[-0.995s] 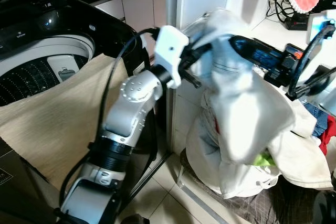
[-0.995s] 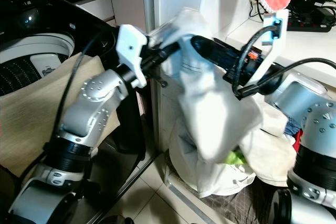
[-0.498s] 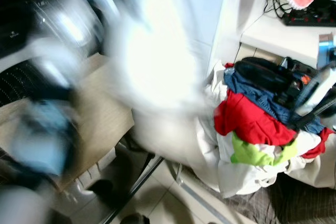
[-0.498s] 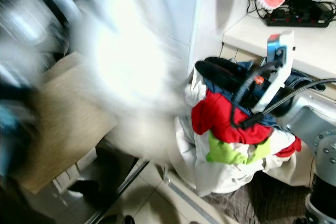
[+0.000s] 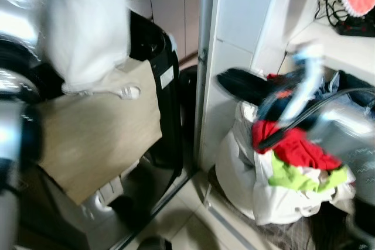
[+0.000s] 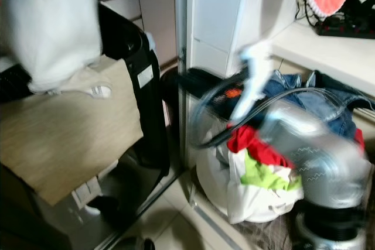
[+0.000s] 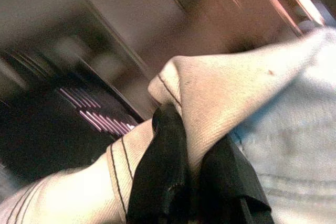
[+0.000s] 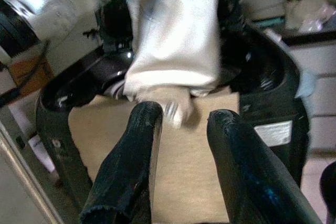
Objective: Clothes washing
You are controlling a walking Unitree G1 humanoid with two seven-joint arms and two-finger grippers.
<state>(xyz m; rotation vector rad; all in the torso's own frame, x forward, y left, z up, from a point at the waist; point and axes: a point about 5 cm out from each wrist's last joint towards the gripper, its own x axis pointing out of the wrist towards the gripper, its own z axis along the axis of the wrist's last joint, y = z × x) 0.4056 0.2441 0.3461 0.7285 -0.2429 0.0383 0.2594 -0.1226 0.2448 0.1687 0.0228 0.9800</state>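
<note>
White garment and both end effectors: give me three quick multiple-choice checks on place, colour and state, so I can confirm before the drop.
1. Where does the white garment hang?
A. Above the tan cloth on the washer
B. On the floor tiles
C. In the laundry bag

2. What colour is the item just below the red one in the laundry bag?
A. Purple
B. Lime green
C. Orange

3. How is the left end effector?
A. Open and free
B. Shut on the white garment
C. Holding a bottle

Answers:
1 A, since the garment dangles over the tan cloth draped on the black washer.
2 B, since lime green fabric lies under the red item.
3 B, since its fingers pinch a fold of the fabric; the right end effector is open with nothing between its fingers.
</note>
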